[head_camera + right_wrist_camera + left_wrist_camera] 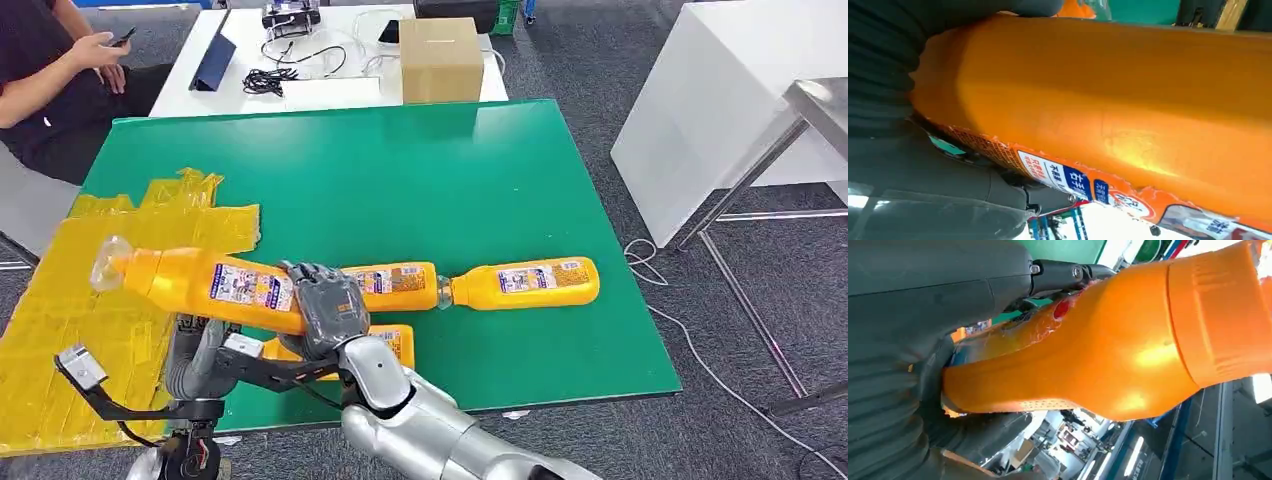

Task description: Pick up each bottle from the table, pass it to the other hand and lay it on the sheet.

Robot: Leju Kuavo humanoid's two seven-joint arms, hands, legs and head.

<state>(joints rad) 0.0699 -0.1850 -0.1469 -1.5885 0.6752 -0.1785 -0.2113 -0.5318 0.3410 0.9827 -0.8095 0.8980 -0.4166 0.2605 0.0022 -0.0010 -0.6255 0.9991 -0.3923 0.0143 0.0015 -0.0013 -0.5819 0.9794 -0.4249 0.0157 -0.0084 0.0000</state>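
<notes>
In one hand, an orange bottle (205,285) held level: right hand (325,308) fingers wrap its base, left hand (190,345) open beneath its middle.

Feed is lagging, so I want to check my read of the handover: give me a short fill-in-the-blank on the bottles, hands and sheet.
1. The raised bottle is held above the table by ____ hand.
2. Its clear cap points toward the ____ sheet.
3. The right hand grips the bottle nearer its ____ end.
4. The table is ____ in colour.

Missing words: one; yellow; base; green
</notes>
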